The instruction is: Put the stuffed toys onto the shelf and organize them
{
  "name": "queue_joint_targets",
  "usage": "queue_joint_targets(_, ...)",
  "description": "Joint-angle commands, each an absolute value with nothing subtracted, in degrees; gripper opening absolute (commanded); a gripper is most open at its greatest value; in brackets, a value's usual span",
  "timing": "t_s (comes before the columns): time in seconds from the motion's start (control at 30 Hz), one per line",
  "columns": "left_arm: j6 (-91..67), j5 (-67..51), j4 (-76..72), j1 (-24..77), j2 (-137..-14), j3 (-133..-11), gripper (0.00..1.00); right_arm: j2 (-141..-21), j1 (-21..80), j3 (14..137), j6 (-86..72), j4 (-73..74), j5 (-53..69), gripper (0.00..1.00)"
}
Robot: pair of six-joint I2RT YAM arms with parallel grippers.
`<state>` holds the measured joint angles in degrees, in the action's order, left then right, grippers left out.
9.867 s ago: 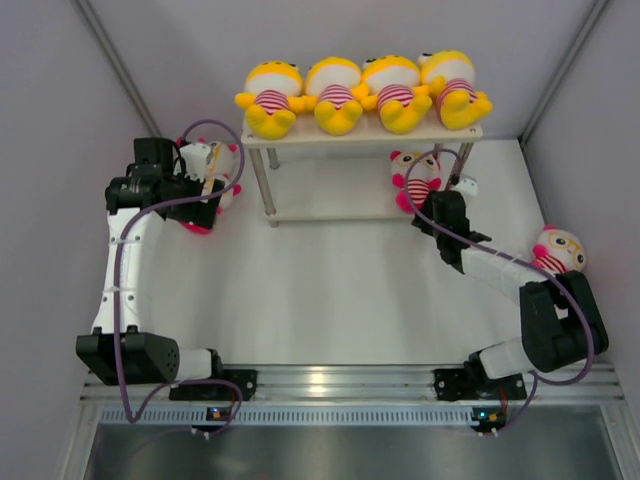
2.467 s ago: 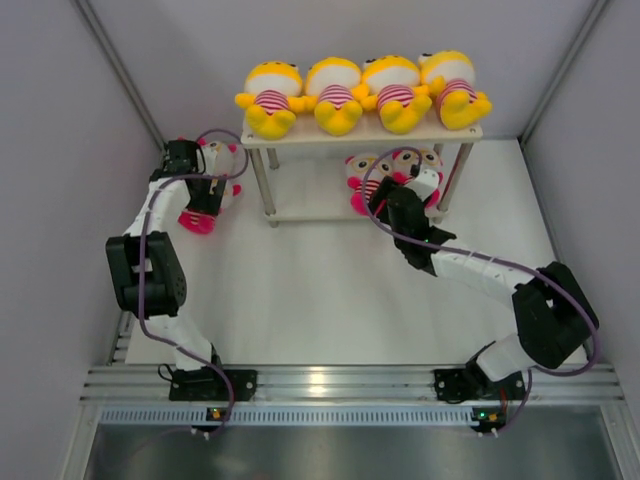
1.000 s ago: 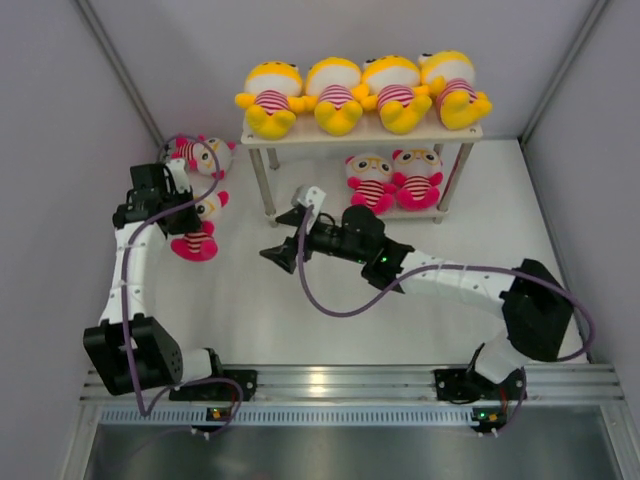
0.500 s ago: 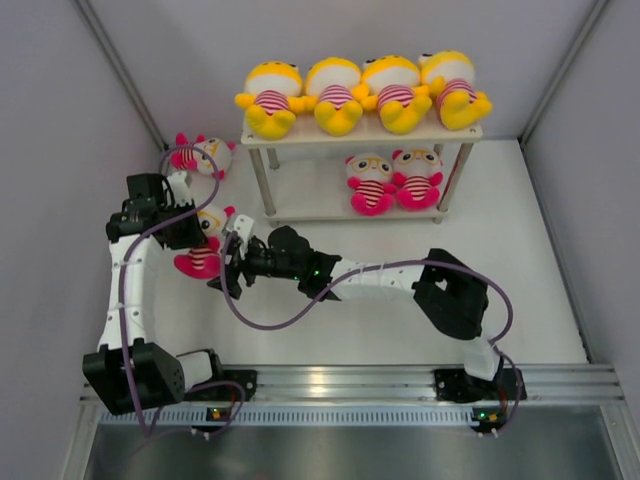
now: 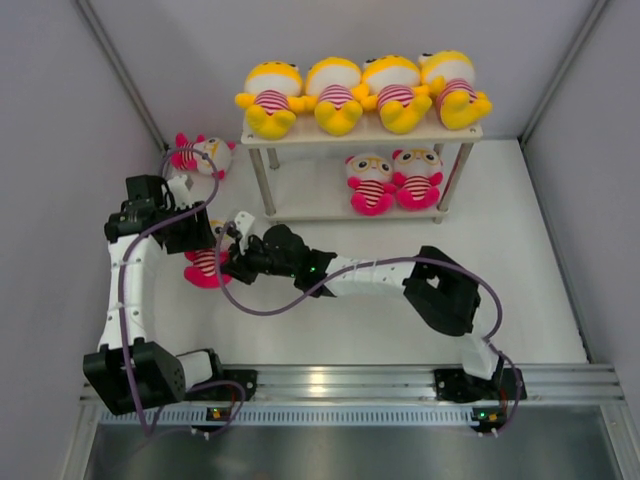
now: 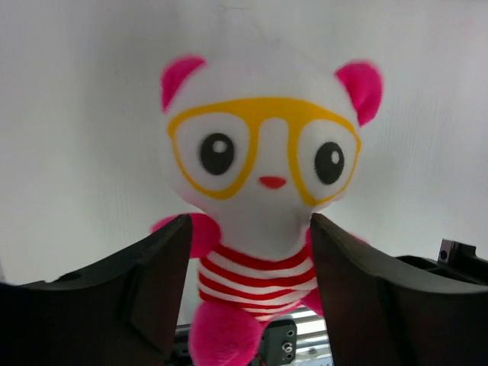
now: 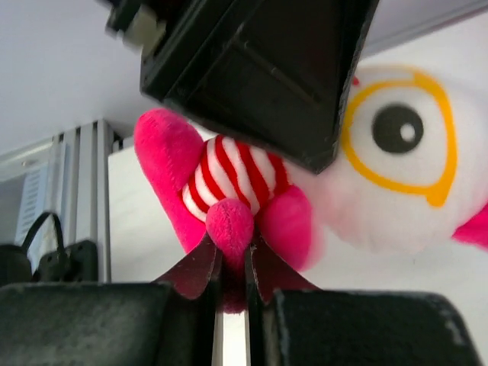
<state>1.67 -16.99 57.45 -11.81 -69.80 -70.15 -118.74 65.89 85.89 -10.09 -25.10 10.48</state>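
A white-faced stuffed toy (image 5: 205,264) with yellow glasses, a striped shirt and pink limbs hangs at the left between both grippers. My left gripper (image 5: 193,238) is open, its fingers standing either side of the toy's body (image 6: 255,263). My right gripper (image 7: 231,259) is shut on one pink limb (image 7: 230,223) of this toy, reaching in from the right (image 5: 229,262). The shelf (image 5: 318,204) stands at the back; several yellow toys (image 5: 271,98) sit on its top board, and two pink toys (image 5: 371,182) sit on the lower board. Another pink toy (image 5: 197,155) lies by the left wall.
The right arm stretches across the middle of the table (image 5: 380,275). Grey walls close in on the left and right. The shelf's left legs (image 5: 262,185) stand just right of the grippers. A metal rail (image 5: 330,385) runs along the near edge.
The right arm swung left across the table to the toy and shut on its pink limb. The left jaws are now only partly open around the toy.
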Motion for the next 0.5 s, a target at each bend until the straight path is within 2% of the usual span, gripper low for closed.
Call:
queue_joint_targets(0.0, 3.1, -16.8, 56.8, -11.9, -69.3, -72.5, 0.72, -108.5, 64.5, 79.0, -8.9, -26.6, 17.6, 0.0)
queue_joint_targets(0.27, 3.6, -12.8, 56.6, -12.0, -73.2, -74.1, 0.76, -91.0, 57.7, 60.0, 2.3, -10.5, 30.8, 0.0)
queue_joint_targets(0.47, 3.7, -15.1, 56.6, -12.1, -75.1, -75.7, 0.77, -84.6, 48.2, 60.2, 10.7, -0.2, 35.6, 0.0)
